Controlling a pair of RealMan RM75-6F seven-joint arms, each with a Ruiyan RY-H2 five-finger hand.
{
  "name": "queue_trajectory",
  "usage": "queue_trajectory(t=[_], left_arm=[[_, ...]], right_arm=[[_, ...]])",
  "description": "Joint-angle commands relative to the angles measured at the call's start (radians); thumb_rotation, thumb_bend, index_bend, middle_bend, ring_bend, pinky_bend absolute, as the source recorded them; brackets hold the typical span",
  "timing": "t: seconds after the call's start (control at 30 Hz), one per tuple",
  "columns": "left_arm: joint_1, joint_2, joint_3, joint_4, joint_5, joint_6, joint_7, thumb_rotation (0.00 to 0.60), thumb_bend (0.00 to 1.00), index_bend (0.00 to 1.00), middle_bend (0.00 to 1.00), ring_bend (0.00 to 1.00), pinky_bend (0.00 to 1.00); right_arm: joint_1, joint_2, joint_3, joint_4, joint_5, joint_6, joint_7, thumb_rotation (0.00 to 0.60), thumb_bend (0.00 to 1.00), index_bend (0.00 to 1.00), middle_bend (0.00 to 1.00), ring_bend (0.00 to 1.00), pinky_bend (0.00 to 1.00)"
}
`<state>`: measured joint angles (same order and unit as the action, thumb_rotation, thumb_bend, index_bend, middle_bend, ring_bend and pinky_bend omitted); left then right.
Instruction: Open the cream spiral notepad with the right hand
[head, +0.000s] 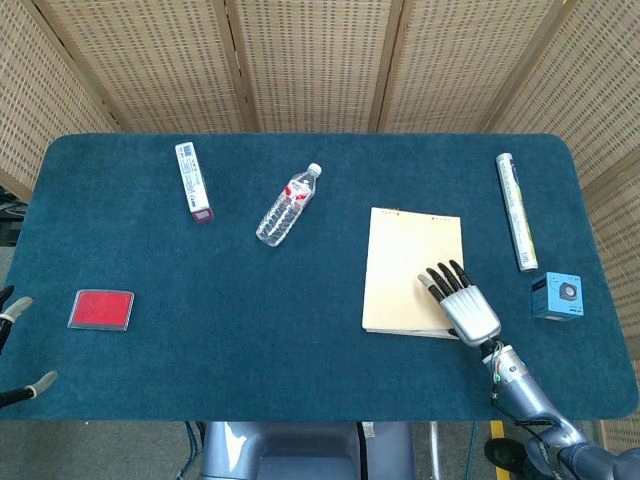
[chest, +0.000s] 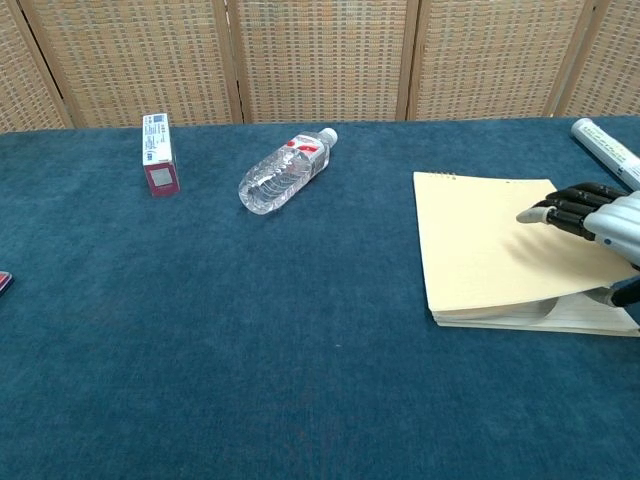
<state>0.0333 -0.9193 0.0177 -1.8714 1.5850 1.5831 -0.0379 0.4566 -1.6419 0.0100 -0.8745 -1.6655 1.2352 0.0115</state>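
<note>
On the blue felt-like tablecloth (head: 330, 370), going from the left edge: the left hand (head: 15, 345) shows only pale fingertips, so I cannot tell its grasp, then a flat red card (head: 100, 309), a slim rectangular box (head: 193, 181) and a clear ribbed plastic bottle (head: 288, 205) on its side. Right of centre lies the cream notepad (head: 410, 265), near corner of its cover curled up off the pages, pinched by the silver right hand (head: 462, 305) with dark fingers laid on top. Further right are a white tube (head: 516, 210) and a small blue cube (head: 556, 296)

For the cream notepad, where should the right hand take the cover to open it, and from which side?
At the near right corner of the cover, coming from the table's near edge. The notepad is bound at its far edge, and in the chest view the cover already lifts off the pages by the right hand, leaving a gap there.
</note>
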Motion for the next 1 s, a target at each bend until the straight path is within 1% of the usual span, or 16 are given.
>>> queue_trajectory(t=[0.03,0.13,0.23,0.4,0.73,0.77,0.8,0.83,1.0], left_arm=[[0.0,0.001,-0.001,0.0,-0.002,0.0,-0.002,0.6,0.0,0.0,0.0,0.0,0.0],[-0.001,0.002,-0.003,0.001,-0.006,-0.002,-0.006,0.6,0.0,0.0,0.0,0.0,0.0],[-0.002,0.002,-0.002,0.001,-0.006,-0.003,-0.006,0.6,0.0,0.0,0.0,0.0,0.0],[0.0,0.002,-0.001,0.0,-0.002,0.001,-0.005,0.6,0.0,0.0,0.0,0.0,0.0],[0.0,-0.002,0.0,-0.002,0.001,0.001,0.005,0.6,0.0,0.0,0.0,0.0,0.0],[0.0,-0.002,0.0,-0.002,0.002,0.002,0.006,0.6,0.0,0.0,0.0,0.0,0.0],[0.001,-0.002,0.001,-0.003,0.002,0.002,0.006,0.6,0.0,0.0,0.0,0.0,0.0],[0.001,-0.002,0.001,-0.003,0.002,0.003,0.005,0.6,0.0,0.0,0.0,0.0,0.0],[0.003,-0.001,0.001,-0.002,0.004,0.007,0.0,0.6,0.0,0.0,0.0,0.0,0.0]], right_arm=[[0.005,-0.01,0.001,0.018,-0.008,0.021,0.01,0.6,0.51,0.58,0.51,0.34,0.1],[0.005,-0.022,-0.012,0.061,-0.031,0.06,0.044,0.6,0.53,0.66,0.59,0.41,0.18],[0.003,-0.03,-0.03,0.104,-0.047,0.081,0.084,0.6,0.54,0.69,0.62,0.44,0.22],[-0.004,-0.032,-0.059,0.159,-0.072,0.109,0.13,0.6,0.54,0.7,0.63,0.45,0.29],[-0.026,-0.005,-0.109,0.213,-0.118,0.205,0.293,0.6,0.54,0.7,0.63,0.45,0.29],[-0.027,-0.002,-0.106,0.194,-0.119,0.219,0.293,0.6,0.54,0.7,0.63,0.45,0.29],[-0.013,0.017,-0.11,0.166,-0.144,0.245,0.242,0.6,0.54,0.7,0.63,0.45,0.29],[-0.021,0.031,-0.129,0.183,-0.145,0.224,0.261,0.6,0.54,0.7,0.63,0.45,0.29],[-0.049,0.062,-0.184,0.167,-0.209,0.315,0.275,0.6,0.54,0.7,0.63,0.45,0.29]])
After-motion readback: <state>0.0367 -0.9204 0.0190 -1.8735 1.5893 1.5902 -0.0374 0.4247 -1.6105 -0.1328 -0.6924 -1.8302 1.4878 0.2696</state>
